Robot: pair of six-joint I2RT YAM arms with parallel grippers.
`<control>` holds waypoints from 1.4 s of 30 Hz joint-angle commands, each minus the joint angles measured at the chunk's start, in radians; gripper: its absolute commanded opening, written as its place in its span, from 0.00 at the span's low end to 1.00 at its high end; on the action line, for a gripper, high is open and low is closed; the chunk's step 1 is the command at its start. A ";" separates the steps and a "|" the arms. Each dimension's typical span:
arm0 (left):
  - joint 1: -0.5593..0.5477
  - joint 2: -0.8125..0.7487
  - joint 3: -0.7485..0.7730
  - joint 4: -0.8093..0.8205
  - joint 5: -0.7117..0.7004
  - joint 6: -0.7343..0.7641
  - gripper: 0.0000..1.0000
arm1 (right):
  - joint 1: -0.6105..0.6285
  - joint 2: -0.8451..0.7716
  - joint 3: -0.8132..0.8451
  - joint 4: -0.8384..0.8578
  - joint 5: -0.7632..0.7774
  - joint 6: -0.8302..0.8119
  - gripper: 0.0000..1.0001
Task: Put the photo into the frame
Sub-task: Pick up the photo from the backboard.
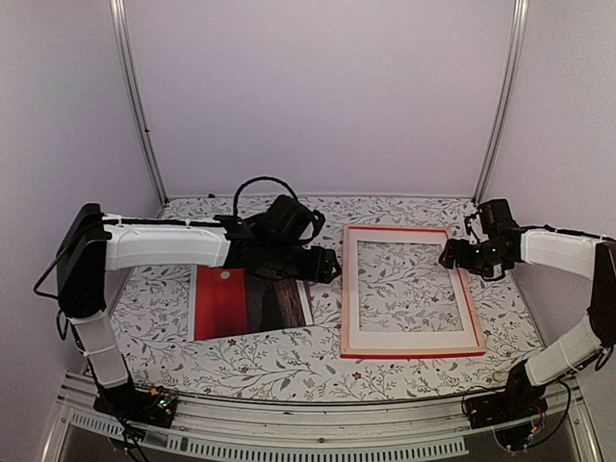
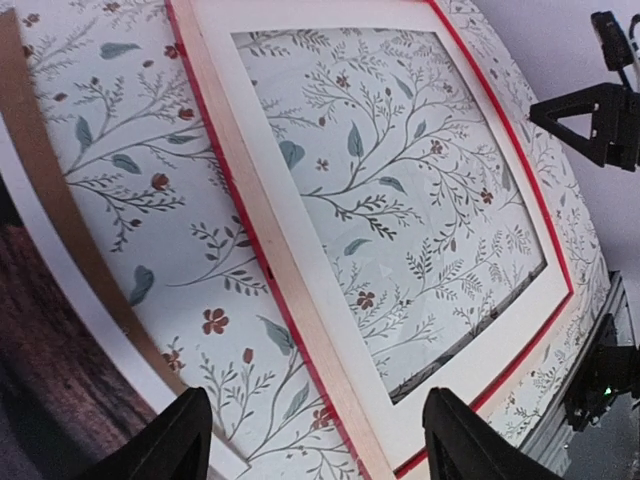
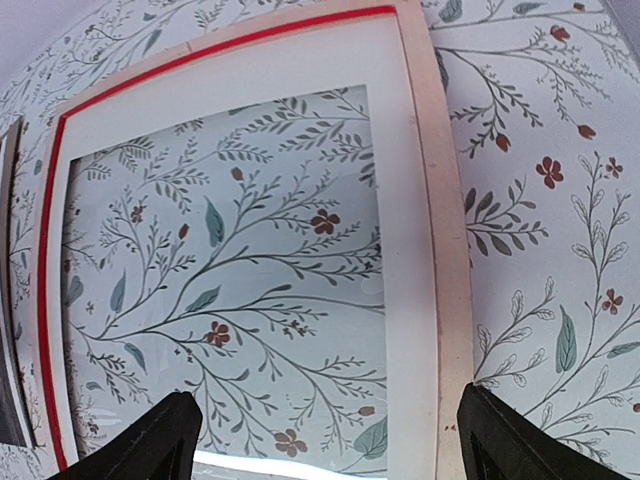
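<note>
We see the photo [image 1: 223, 306] lying flat on the tabletop [image 1: 154, 308], its red half with a white dot toward 9 o'clock and its dark brown half toward 3 o'clock. At its 3 o'clock, close by, the frame [image 1: 345, 294] lies flat, red-trimmed with pale wood, unfilled.

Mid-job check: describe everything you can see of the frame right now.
The frame is a thin rectangle, pale wood-like rails with red edges and a white border inside. Its opening is empty: the floral table shows through. It lies flat, right of the photo and apart from it. The right tool hangs open by its far right corner; contact cannot be told.
</note>
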State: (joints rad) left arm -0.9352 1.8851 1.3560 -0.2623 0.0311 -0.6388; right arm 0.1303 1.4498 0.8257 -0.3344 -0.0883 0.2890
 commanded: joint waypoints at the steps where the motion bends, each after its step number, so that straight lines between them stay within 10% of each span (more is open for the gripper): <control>1: 0.053 -0.125 -0.058 -0.132 -0.240 0.098 0.80 | 0.076 -0.067 0.032 0.016 0.043 -0.007 0.93; 12: 0.375 -0.395 -0.357 -0.124 -0.194 0.124 0.98 | 0.451 0.064 0.232 0.065 0.074 0.067 0.94; 23: 0.725 -0.460 -0.543 -0.063 0.045 0.146 0.95 | 0.749 0.490 0.603 0.063 0.015 0.061 0.94; 42: 0.889 -0.434 -0.682 0.116 0.214 0.092 0.93 | 0.823 0.840 0.903 0.033 0.024 0.080 0.92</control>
State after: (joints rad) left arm -0.0578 1.4425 0.6827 -0.2058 0.2115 -0.5400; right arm 0.9543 2.2597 1.6726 -0.2989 -0.0872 0.3668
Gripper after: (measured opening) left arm 0.932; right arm 0.919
